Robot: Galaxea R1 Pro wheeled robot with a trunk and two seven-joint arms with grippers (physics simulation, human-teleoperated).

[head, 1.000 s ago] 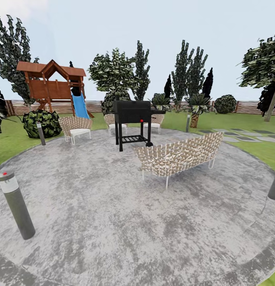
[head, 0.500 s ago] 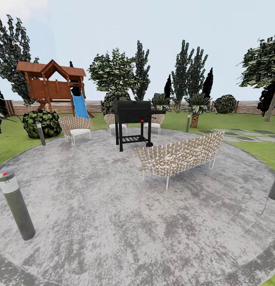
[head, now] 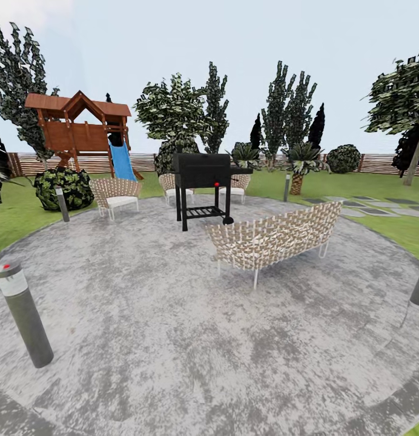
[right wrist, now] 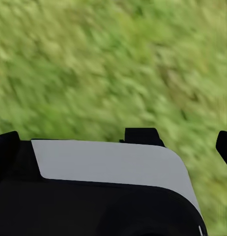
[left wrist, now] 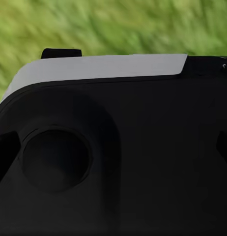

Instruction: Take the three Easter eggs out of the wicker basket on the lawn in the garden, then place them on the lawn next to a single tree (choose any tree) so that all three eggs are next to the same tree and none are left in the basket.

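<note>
The Easter eggs and the wicker basket are out of view. I stand on the lawn at the edge of a round grey paved patio [head: 173, 339] in the garden, ringed by a brown slat fence [head: 379, 163]. The lawn [head: 16, 221] surrounds the patio. A tree [head: 415, 154] with a slim pale trunk and dark leaf clumps stands at the far right on the grass. Both wrist views look down past black-and-white parts of my own body onto blurred green lawn [right wrist: 113, 64].
A black grill [head: 202, 172] stands ahead, with a wicker sofa [head: 276, 236] to its right and wicker chairs [head: 115, 194] behind. Grey bollards [head: 25, 318] edge the patio. A wooden playhouse with a blue slide [head: 82, 130] is far left, and stepping stones [head: 373, 209] lie at the right.
The whole head picture has shifted very slightly, so the camera has moved a little. Nothing in the garden has moved.
</note>
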